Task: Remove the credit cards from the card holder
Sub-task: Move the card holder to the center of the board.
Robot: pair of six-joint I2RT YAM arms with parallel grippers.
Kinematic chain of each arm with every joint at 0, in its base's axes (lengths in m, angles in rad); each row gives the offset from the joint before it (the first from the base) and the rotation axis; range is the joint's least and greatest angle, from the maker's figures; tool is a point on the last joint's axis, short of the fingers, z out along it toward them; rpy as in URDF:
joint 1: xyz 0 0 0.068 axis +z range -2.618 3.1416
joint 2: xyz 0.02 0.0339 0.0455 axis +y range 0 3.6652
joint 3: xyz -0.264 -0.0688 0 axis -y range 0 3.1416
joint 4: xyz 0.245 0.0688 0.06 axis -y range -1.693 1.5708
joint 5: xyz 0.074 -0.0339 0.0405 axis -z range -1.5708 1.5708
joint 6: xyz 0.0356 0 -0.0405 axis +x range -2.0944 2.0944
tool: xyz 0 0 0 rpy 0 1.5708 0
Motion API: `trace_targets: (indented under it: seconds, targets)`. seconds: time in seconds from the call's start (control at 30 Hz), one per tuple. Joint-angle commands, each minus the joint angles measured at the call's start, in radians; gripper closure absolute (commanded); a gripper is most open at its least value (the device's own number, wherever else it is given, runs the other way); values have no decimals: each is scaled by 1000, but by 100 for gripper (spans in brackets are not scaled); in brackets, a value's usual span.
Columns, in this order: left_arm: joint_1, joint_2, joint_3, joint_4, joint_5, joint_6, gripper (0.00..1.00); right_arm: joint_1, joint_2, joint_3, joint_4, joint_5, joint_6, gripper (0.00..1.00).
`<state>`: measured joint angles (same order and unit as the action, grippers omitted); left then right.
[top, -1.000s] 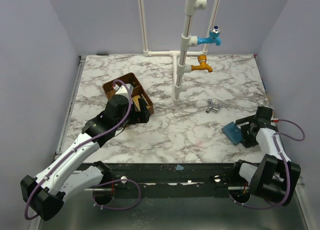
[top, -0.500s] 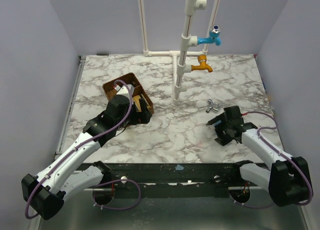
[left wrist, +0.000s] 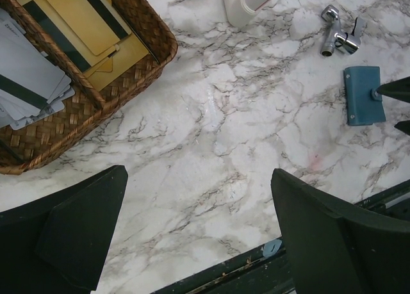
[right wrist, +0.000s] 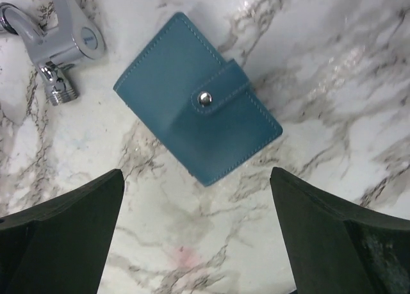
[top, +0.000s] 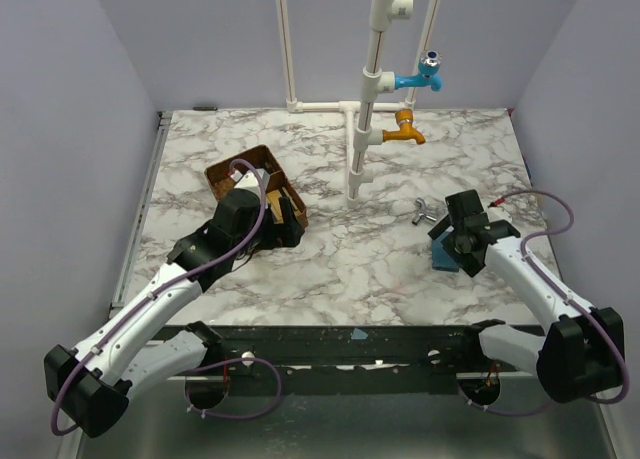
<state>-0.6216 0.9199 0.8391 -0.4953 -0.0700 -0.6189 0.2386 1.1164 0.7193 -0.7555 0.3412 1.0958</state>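
Note:
The blue card holder [right wrist: 197, 124] lies flat on the marble, shut by its snap strap, with no card showing at it. It also shows in the top view [top: 441, 256] and at the right edge of the left wrist view [left wrist: 364, 95]. My right gripper [right wrist: 195, 174] hangs open just above the holder's near corner [top: 456, 244], its fingers apart on either side of it and holding nothing. Grey credit cards [left wrist: 29, 73] with dark stripes lie in the brown woven tray [left wrist: 154, 57]. My left gripper [left wrist: 198, 172] is open and empty beside that tray [top: 285, 224].
Yellowish cards [left wrist: 83, 22] fill the tray's other compartment. A chrome tap fitting [right wrist: 51, 44] lies just beyond the holder [top: 428, 213]. A white pipe stand [top: 360, 169] with a blue tap [top: 425, 76] and an orange tap [top: 405, 131] rises at the back. The table's front edge [left wrist: 256, 259] is close.
My right arm has swung from the table's right edge leftward and now hangs over the card holder, which lies slightly further left. The left arm has not moved.

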Motion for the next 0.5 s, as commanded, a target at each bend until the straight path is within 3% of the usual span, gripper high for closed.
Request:
trace_targets:
  seconds: [0.0, 0.23, 0.47]
  targets:
    - [5, 12, 18, -5, 22, 5, 2, 5, 61, 7, 114, 139, -242, 0]
    - [5, 19, 47, -21, 32, 24, 1, 4, 202, 90, 199, 152, -369, 0]
    - [5, 18, 57, -36, 29, 31, 2, -31, 258, 31, 341, 118, -447, 0]
